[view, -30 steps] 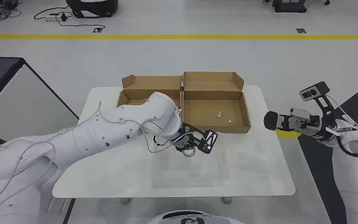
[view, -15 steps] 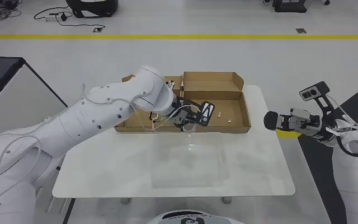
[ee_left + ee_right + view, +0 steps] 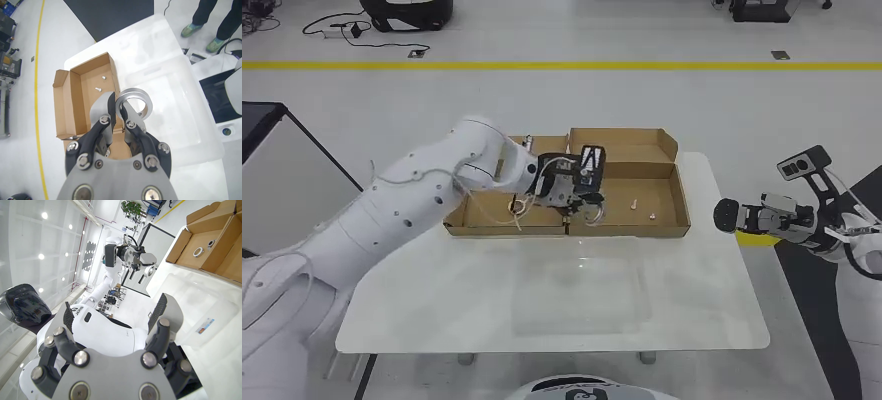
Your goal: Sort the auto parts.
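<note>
From above, the left gripper hangs over the near left corner of the right brown cardboard box, beside the wall it shares with the left brown cardboard box. It carries the silver metal ring, too small here to judge its tilt. Two small silver bolts lie on the right box's floor, apart from the gripper. Nearer the robot, a clear plastic tray rests on the white table, with bare tabletop around it. The right gripper sits beyond the table's right edge. In the left wrist view the fingers pinch the ring by its wall, one pad outside and one inside the bore. Its flat face tilts up toward the camera, above the box edge and the tray. In the right wrist view the right gripper is spread wide, with nothing between its fingers. Another silver ring and a smaller silver collar lie flat in the left box.
</note>
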